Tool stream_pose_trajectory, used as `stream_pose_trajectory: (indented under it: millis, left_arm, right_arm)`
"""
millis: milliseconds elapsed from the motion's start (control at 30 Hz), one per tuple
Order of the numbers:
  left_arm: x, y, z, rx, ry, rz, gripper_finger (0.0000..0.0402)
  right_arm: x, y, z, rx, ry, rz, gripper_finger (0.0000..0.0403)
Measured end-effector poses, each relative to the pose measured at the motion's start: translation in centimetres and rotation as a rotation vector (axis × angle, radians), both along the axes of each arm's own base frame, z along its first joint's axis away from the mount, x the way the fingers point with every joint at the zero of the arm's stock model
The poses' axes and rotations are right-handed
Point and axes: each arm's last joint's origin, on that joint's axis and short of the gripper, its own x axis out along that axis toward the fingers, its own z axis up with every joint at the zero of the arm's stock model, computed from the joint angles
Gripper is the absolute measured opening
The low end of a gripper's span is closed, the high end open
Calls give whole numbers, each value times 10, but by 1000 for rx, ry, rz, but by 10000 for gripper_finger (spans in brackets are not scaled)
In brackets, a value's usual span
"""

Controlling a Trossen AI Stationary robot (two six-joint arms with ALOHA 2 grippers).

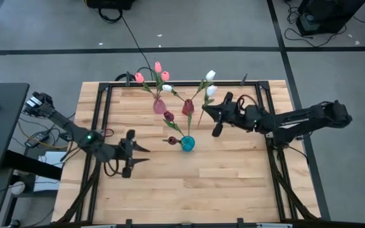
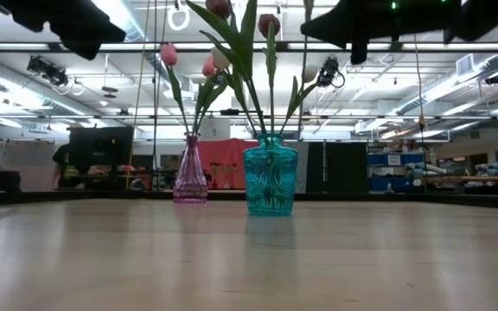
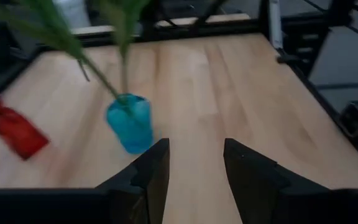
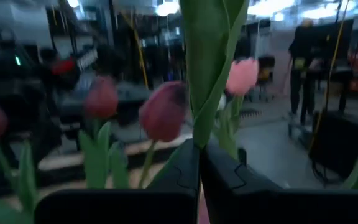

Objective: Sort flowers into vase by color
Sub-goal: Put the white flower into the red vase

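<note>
At the lower middle of the overhead frame, the left gripper (image 1: 146, 153) hovers over the pale wooden table (image 1: 233, 183) with its two dark fingers spread apart and nothing between them, pointing toward the teal patterned glass vase (image 1: 187, 144) just right of it. That teal vase sits near the centre of the frame with dark maroon tulips (image 1: 168, 116) leaning out of it up and to the left on thin green stems. Just above it, the red glass vase (image 1: 187, 107) stands at mid-frame, and left of that the pink glass vase (image 1: 160, 106) carries the pink tulips (image 1: 158, 66) fanning toward the top of the frame. To the right, the right gripper (image 1: 204, 109) reaches in from the right edge, its fingers pressed together on the green stem of a white tulip (image 1: 211, 75), whose head hangs toward the upper middle, near the far table edge.
</note>
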Motion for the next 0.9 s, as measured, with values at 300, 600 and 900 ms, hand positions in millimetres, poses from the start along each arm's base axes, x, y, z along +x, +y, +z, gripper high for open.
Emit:
stream_pose_trajectory:
  millis: [300, 600, 900]
  left_arm:
    - [-17, 20, -9, 7, -75, 122, 158]
    - [-17, 29, -13, 2, -60, 140, 158]
    - [-17, 30, -14, 7, -45, 135, 158]
  right_arm:
    - [6, -35, -20, -113, -131, 9, 16]
    - [41, -49, -9, -292, -75, -54, 16]
    - [45, -70, -9, -332, -58, -120, 16]
